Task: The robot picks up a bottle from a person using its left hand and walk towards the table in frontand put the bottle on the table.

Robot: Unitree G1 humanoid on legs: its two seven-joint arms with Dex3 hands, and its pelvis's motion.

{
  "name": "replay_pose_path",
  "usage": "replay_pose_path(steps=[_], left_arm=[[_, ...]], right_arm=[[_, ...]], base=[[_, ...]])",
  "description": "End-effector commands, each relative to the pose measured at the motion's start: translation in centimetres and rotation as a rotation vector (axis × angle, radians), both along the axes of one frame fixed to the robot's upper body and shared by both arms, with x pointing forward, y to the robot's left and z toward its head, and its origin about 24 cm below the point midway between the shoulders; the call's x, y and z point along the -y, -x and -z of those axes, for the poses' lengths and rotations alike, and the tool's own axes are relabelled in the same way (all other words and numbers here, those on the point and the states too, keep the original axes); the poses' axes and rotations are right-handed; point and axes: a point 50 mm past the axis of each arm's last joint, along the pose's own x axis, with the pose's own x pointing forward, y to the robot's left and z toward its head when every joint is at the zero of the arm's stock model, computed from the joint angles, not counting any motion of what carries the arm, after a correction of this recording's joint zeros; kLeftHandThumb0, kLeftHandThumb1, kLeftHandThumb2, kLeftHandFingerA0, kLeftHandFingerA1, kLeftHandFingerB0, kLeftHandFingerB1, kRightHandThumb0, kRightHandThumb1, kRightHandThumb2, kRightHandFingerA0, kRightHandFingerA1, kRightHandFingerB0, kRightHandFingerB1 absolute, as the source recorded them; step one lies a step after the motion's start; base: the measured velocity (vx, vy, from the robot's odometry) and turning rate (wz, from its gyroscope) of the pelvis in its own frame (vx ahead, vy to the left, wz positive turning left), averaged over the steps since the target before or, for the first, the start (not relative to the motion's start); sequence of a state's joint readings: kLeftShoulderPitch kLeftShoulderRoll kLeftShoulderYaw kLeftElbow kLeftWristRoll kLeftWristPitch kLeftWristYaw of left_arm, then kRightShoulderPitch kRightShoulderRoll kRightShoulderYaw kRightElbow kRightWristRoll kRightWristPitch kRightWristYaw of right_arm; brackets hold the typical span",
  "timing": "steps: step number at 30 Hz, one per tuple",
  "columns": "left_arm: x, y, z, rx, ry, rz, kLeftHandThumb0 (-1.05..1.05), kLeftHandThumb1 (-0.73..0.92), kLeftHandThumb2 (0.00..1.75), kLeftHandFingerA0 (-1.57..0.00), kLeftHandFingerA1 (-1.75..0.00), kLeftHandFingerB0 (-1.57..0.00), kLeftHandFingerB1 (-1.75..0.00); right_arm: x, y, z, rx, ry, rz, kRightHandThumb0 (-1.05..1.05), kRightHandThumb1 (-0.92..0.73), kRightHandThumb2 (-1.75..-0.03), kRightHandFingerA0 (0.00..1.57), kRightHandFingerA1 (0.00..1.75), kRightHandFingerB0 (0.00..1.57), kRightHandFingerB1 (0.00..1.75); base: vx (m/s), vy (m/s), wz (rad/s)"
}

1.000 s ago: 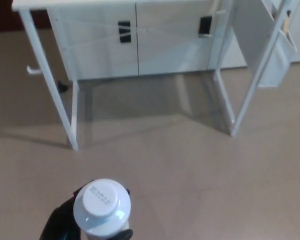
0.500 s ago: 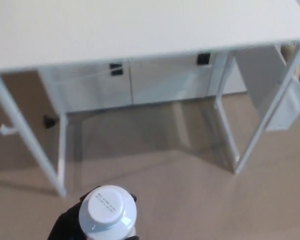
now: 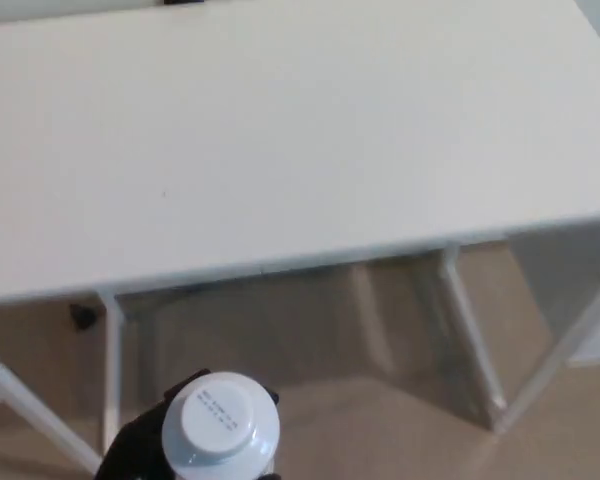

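The white-capped bottle [image 3: 220,432], held upright in the left hand [image 3: 130,462], hangs short of the white table [image 3: 280,140].

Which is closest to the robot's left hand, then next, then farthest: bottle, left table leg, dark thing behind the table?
From the left hand, head view:
1. The bottle, held in it.
2. The table leg, just ahead, left side.
3. The dark thing, beyond the far edge of the table.

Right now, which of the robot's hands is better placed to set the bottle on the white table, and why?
Left. The left hand grips the bottle, just short of the table and its near edge; the right hand is out of view.
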State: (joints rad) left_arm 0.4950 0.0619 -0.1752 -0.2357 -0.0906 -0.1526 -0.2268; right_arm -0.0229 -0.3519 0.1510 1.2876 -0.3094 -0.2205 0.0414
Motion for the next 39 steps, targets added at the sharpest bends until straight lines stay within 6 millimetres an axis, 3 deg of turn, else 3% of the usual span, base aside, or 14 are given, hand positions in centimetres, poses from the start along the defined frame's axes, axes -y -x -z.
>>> replay_pose_path(steps=[1, 10, 14, 23, 27, 32, 39], left_arm=[[0.0, -0.5, -1.5, 0.090, -0.012, 0.027, -0.08, 0.75, 0.75, -1.09, -1.24, -0.92, -1.01], [0.8, 0.2, -3.5, 0.132, 0.011, 0.074, -0.07, 0.76, 0.75, -1.07, -1.22, -0.90, -0.99], [1.3, 1.2, -5.5, 0.211, 0.037, 0.114, -0.10, 0.78, 0.72, -1.09, -1.18, -0.89, -0.97], [1.2, 0.8, -10.6, 0.362, 0.088, 0.137, -0.12, 0.82, 0.64, -1.09, -1.16, -0.87, -0.96], [0.8, 0.2, -11.2, 0.366, 0.087, 0.127, -0.13, 0.82, 0.64, -1.05, -1.23, -0.87, -0.97], [-0.4, -3.0, -11.5, 0.379, 0.035, 0.072, -0.07, 0.76, 0.73, -1.10, -1.21, -0.86, -1.00], [-1.0, -9.2, -12.8, 0.397, -0.038, 0.037, -0.12, 0.71, 0.81, -1.09, -1.24, -0.85, -1.01]], right_arm=[[0.5, -0.1, -0.3, 0.006, 0.018, 0.007, -0.43, -0.75, -0.63, 0.63, 0.45, 0.54, 0.40], [0.5, 0.1, -0.1, -0.009, 0.030, 0.010, -0.43, -0.75, -0.64, 0.64, 0.45, 0.54, 0.40], [0.6, 1.2, 0.0, -0.021, 0.021, 0.035, -0.43, -0.74, -0.63, 0.64, 0.45, 0.52, 0.40], [0.6, 1.2, 0.0, -0.001, -0.003, 0.052, -0.41, -0.75, -0.63, 0.63, 0.46, 0.51, 0.40], [0.6, 1.5, 0.1, -0.011, 0.007, 0.045, -0.41, -0.76, -0.63, 0.62, 0.45, 0.51, 0.40], [0.5, 1.9, 0.2, -0.017, -0.005, 0.062, -0.41, -0.74, -0.63, 0.63, 0.45, 0.52, 0.40], [0.5, 1.5, 0.1, -0.010, -0.005, 0.061, -0.42, -0.76, -0.63, 0.63, 0.46, 0.52, 0.40]], base=[[0.35, -0.177, 0.11], [0.16, -0.051, -0.05], [0.05, 0.084, 0.01], [0.05, 0.100, -0.01], [0.00, 0.000, 0.00], [0.00, 0.000, 0.00], [0.00, 0.000, 0.00]])
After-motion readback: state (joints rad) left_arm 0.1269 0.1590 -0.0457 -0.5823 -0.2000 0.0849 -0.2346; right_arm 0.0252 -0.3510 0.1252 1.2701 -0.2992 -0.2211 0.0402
